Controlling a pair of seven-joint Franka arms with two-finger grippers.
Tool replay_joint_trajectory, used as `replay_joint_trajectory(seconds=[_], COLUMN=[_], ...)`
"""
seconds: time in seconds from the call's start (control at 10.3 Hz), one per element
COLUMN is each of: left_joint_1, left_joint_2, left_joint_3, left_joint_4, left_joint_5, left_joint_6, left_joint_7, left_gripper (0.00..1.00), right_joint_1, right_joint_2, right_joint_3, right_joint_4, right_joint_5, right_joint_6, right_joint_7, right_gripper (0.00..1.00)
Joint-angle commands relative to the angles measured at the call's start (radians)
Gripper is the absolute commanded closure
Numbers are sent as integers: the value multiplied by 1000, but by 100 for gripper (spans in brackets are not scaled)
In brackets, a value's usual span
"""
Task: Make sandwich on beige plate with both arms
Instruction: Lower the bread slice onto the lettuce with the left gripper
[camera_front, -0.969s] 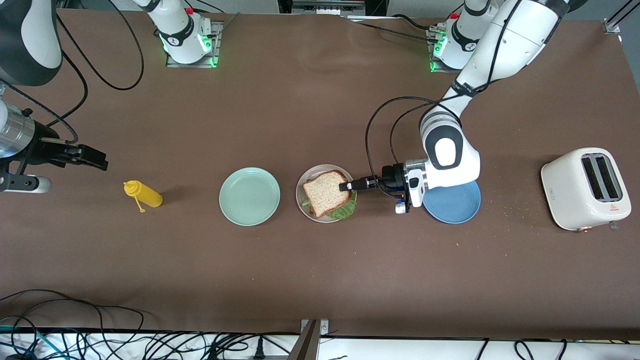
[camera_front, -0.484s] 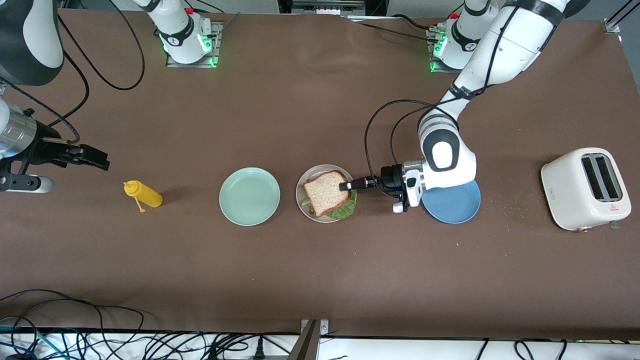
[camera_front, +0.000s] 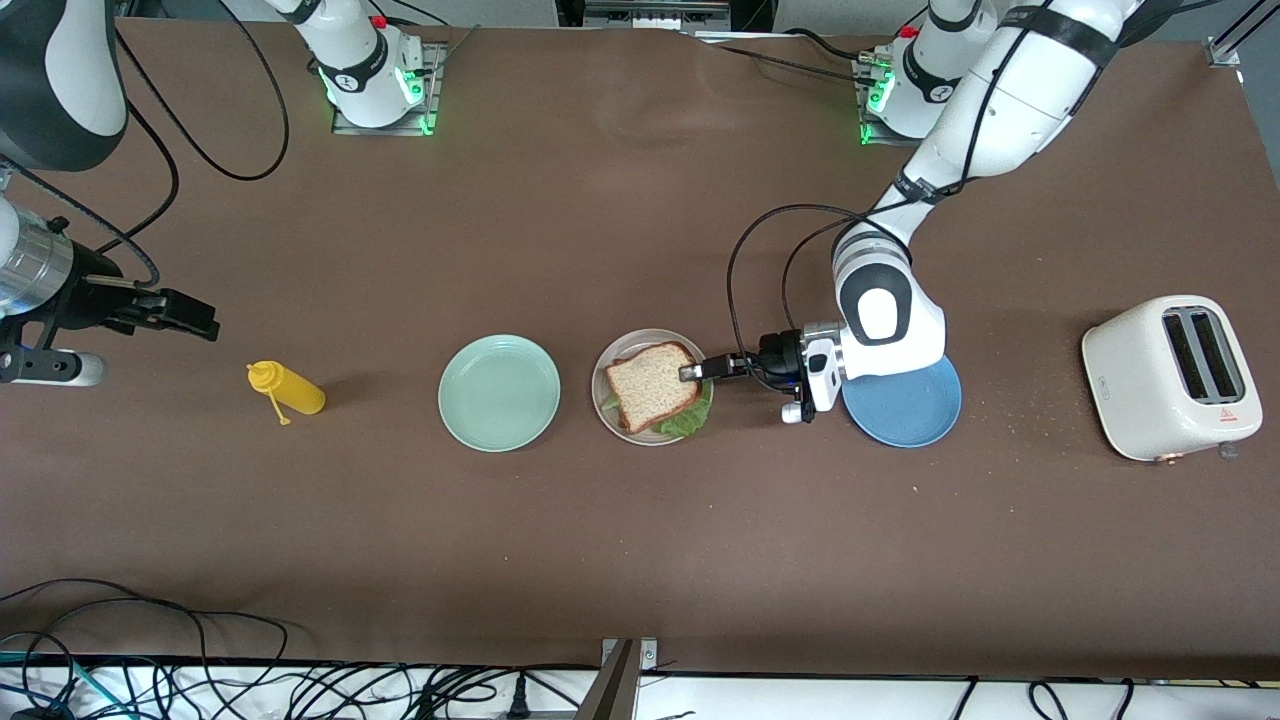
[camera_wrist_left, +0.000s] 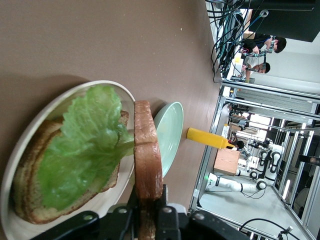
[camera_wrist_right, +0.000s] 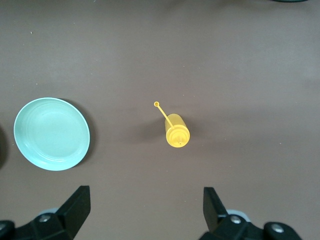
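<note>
On the beige plate (camera_front: 603, 371) lies the sandwich: a lower bread slice (camera_wrist_left: 30, 200) with a ruffled lettuce leaf (camera_wrist_left: 85, 150) on it. The top bread slice (camera_front: 652, 385) hangs just above them, edge-on in the left wrist view (camera_wrist_left: 147, 150). My left gripper (camera_front: 690, 373) is shut on that slice's crust at the side toward the blue plate, one finger on each face (camera_wrist_left: 147, 192). Lettuce (camera_front: 690, 420) peeks out at the plate's nearer edge. My right gripper (camera_front: 190, 318) waits open over the table at the right arm's end, with nothing between its fingers (camera_wrist_right: 147, 200).
A mint green plate (camera_front: 499, 392) (camera_wrist_right: 51, 133) lies beside the beige plate toward the right arm's end. A yellow squeeze bottle (camera_front: 287, 388) (camera_wrist_right: 176, 131) stands upright past it. A blue plate (camera_front: 915, 410) sits under the left wrist, and a white toaster (camera_front: 1170, 377) stands at the left arm's end.
The left arm has shifted slightly toward the right arm's end, lowering the top slice toward the plate. The right arm has not moved.
</note>
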Motion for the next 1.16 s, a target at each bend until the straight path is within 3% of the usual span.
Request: replay_joint_trajectory(seconds=[0.0, 0.68, 0.78, 1.07], left_joint_1=[9, 26, 38, 91], left_joint_2=[-1, -10, -20, -83], left_joint_3=[3, 67, 75, 93], left_joint_4=[-7, -4, -8, -33], left_joint_5=[-32, 100, 141, 324], left_joint_6=[9, 9, 9, 9], left_joint_7=[59, 50, 49, -13], left_gripper=[51, 46, 40, 0], right_joint_1=[9, 10, 10, 10], right_joint_2=[-18, -18, -18, -18], right_joint_3=[-11, -9, -9, -9], right_joint_4=[-13, -13, -13, -13], right_joint_5=[20, 22, 22, 20], right_joint_6=[-8, -8, -8, -6], right_joint_7=[14, 14, 14, 14], right_gripper=[0, 0, 0, 0])
